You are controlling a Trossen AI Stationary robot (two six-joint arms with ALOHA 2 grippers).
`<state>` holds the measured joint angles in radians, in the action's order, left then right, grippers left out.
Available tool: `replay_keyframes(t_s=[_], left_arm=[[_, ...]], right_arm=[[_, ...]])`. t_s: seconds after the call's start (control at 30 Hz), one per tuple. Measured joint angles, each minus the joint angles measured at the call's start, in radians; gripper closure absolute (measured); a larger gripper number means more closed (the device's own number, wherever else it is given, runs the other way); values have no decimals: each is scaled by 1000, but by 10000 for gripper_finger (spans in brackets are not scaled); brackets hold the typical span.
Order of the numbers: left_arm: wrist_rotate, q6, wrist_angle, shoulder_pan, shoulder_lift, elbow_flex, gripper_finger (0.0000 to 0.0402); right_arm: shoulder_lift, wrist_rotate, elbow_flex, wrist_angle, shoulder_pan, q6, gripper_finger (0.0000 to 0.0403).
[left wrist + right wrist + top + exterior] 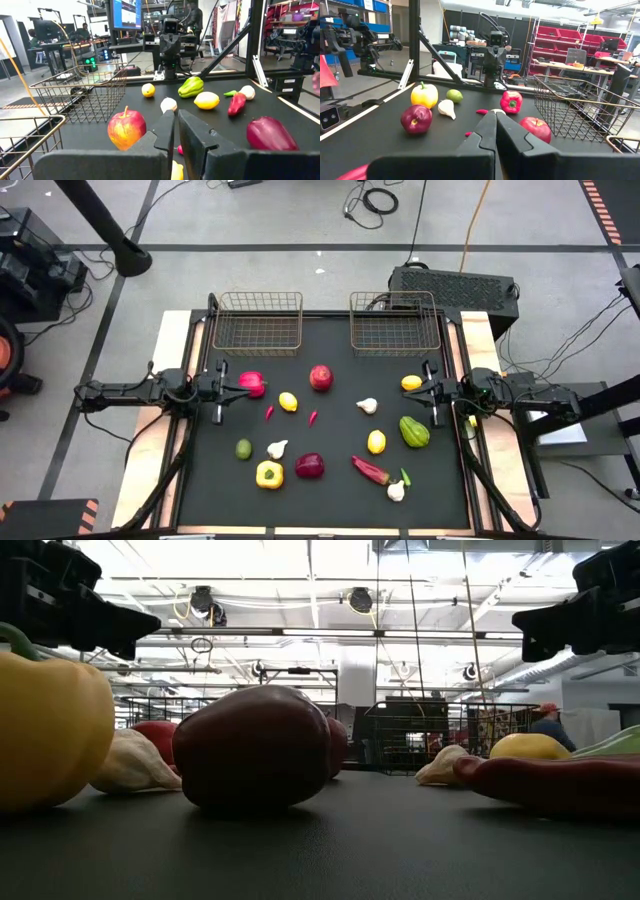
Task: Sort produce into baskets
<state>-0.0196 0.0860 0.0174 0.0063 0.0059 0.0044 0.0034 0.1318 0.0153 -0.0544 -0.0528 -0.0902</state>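
Bronze wire baskets (258,321) unlabelled; screen text probably unreadable.

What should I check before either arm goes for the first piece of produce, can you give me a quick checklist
1. Left basket holds nothing: ok.
2. Right basket holds nothing: ok.
3. Left gripper carries nothing, fingers shut: ok, but it must open before a grasp.
4. Right gripper carries nothing, fingers shut: ok, same note.
5. Nearest pick for the left arm: the red pepper lies right beside its gripper, apart from the lemon: ok.
6. Nearest pick for the right arm: a second lemon lies close by its gripper, whether touching: cannot tell.
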Motion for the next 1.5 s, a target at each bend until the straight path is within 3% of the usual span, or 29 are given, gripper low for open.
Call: replay_keyframes(t_s=[1.23,1.5], left_arm=[[35,27,3,1,0,0,367],[58,26,40,1,0,0,367]], right_arm=[[0,0,0,0,0,0,403],[0,-2,0,-1,0,-75,403]])
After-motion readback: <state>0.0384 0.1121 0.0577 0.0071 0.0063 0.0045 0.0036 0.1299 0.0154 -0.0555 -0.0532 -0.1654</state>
